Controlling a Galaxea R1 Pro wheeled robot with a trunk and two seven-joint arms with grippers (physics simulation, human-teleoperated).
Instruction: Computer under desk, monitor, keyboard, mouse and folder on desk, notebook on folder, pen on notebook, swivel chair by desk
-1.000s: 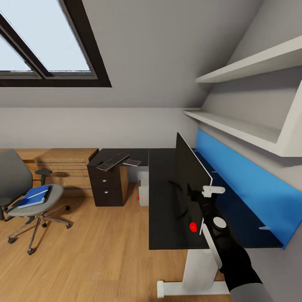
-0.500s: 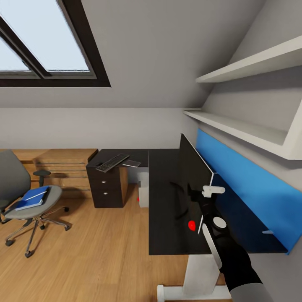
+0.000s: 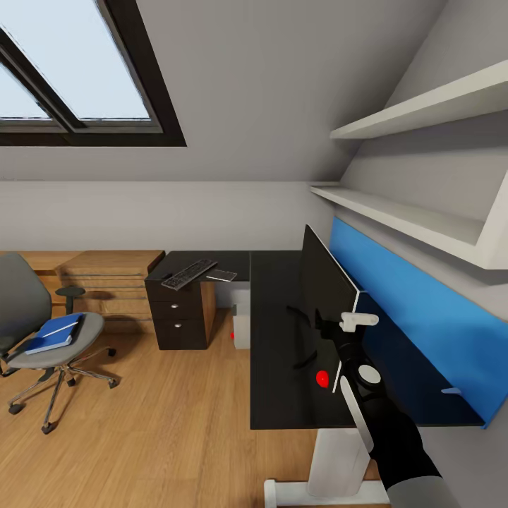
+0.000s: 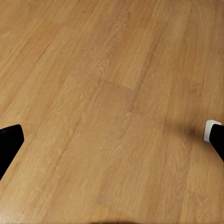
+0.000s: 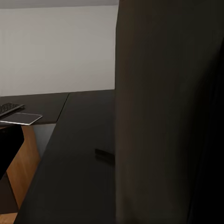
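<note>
Near the desk (image 3: 282, 353) edge, right fingers (image 3: 319, 326) grip the monitor (image 3: 324, 289); left unclear.

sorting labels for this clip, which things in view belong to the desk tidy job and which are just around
Job: monitor, desk, keyboard, folder, swivel chair, right gripper.
Just around: wall shelves, skylight, drawer unit, wooden dresser.

Skylight window (image 3: 77, 70) above white wall shelves (image 3: 416, 219).
</note>
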